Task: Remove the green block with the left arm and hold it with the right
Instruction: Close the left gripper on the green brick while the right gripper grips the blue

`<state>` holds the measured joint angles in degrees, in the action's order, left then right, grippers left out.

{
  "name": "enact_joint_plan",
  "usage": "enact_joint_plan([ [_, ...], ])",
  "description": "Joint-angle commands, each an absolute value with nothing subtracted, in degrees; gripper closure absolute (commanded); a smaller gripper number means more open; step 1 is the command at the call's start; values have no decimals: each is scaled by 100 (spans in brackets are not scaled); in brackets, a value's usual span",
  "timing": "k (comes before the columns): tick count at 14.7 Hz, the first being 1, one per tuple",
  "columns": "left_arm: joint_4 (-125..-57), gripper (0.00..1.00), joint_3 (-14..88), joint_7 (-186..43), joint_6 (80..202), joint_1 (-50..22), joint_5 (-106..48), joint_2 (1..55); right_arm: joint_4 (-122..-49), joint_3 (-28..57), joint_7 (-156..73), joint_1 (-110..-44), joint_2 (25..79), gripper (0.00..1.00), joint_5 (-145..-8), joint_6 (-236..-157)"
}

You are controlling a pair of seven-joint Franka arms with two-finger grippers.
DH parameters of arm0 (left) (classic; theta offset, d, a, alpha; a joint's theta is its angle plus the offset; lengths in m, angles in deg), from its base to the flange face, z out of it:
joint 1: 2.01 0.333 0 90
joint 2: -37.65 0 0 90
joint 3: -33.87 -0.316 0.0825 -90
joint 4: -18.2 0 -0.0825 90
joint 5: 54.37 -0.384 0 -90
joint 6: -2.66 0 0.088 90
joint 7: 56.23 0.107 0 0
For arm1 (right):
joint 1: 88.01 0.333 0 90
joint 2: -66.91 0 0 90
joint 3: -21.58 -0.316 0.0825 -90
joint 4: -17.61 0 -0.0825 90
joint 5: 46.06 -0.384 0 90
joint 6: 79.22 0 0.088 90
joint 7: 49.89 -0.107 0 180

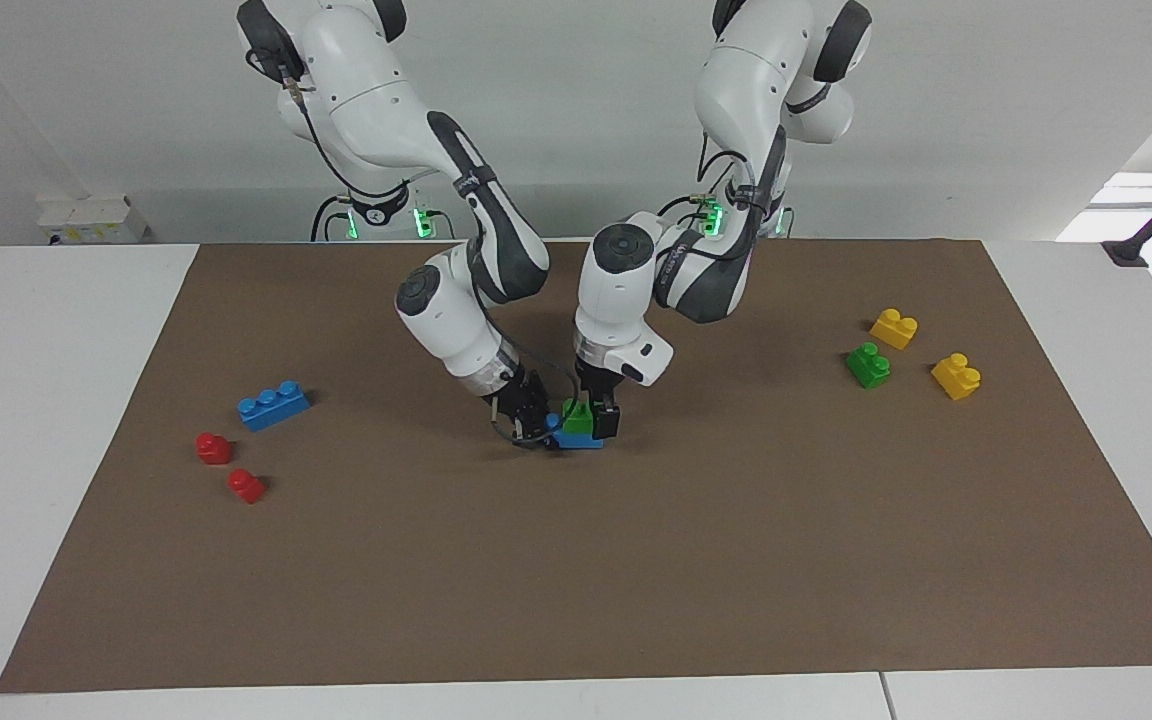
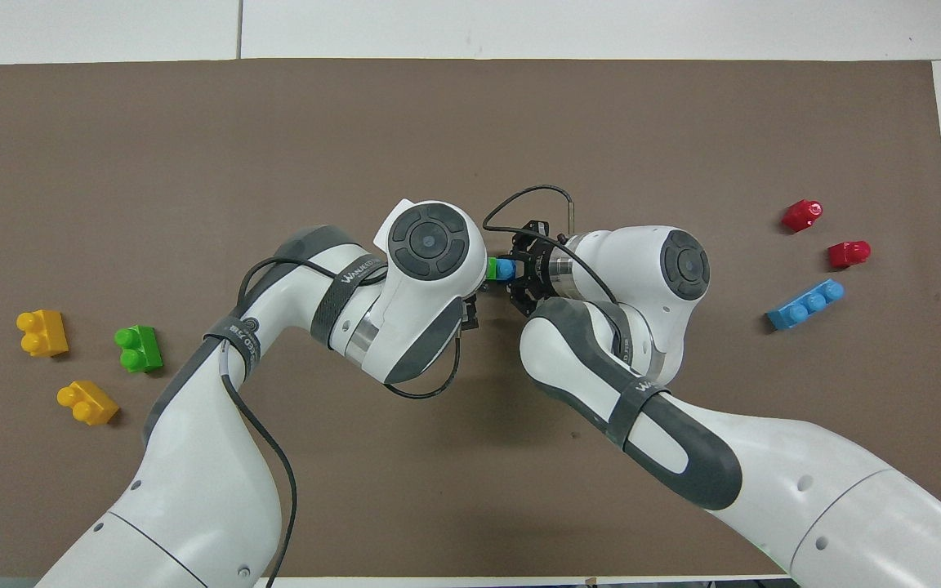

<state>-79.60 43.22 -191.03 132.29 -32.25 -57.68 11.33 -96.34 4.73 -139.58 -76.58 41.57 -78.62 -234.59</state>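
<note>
Gripping the blue brick (image 1: 576, 439) at mid-frame of the facing view, my right gripper (image 1: 536, 432) is clamped onto its end, fingertips drawn in against the plastic. That brick lies on the brown mat (image 1: 576, 560) near the frame's centre, and the green block (image 1: 577, 415) sits stacked on top of it, studs up. My left gripper (image 1: 591, 412) stands straight down over the stack with its black fingers (image 1: 606, 420) on either side of the green block; they stand at their widest, and I cannot tell whether they press on it or just flank it.

From overhead, only a sliver of the green block (image 2: 492, 267) and a blue stud (image 2: 506, 269) show at centre frame, squeezed between my left wrist and the right gripper (image 2: 519, 273).

At the facing view's right, a second green brick (image 1: 868, 365) rests between two yellow bricks (image 1: 893, 327) (image 1: 956, 375). At its left lie a loose three-stud blue brick (image 1: 274, 404) and, lower, two red pieces (image 1: 213, 447) (image 1: 246, 485). All of these lie well apart from both grippers.
</note>
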Motion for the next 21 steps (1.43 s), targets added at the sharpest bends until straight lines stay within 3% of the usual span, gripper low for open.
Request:
enact_joint_plan([
  [1,-8059,0,4249,-19238,13353,-3295,-5886,1172,-9647,471,-13840,-7562,4133,100,-7972,-23619],
  [5,-8041,0,4240,-19352,13388,-3304,-5886,1172,-9647,471,-13901,-7561,4133,100,-7972,-23619],
  [6,-8041,8,4248,-19361,13388,-3304,-5886,1172,-9647,471,-13919,-7561,4133,100,-7972,-23619],
  [8,-8050,31,4240,-19369,13362,-3312,-5895,1172,-9656,471,-13919,-7561,4133,100,-7972,-23619],
  [9,-8041,49,4231,-19361,13318,-3347,-5903,1181,-9665,471,-13919,-7561,4133,100,-7972,-23628],
  [11,-8015,93,4240,-19361,13291,-3347,-6166,1181,-9717,471,-13919,-7561,4133,100,-7972,-23741],
  [12,-8015,100,4240,-19335,13300,-3347,-6176,1189,-9779,462,-13910,-7561,4133,100,-7972,-23847],
  [16,-8006,100,4266,-19361,13300,-3304,-6141,1260,-9797,462,-13910,-7561,4133,100,-7972,-23892],
  [21,-8147,100,4275,-19308,12976,-3172,-6114,1830,-9797,471,-13892,-7570,4133,100,-7972,-23901],
])
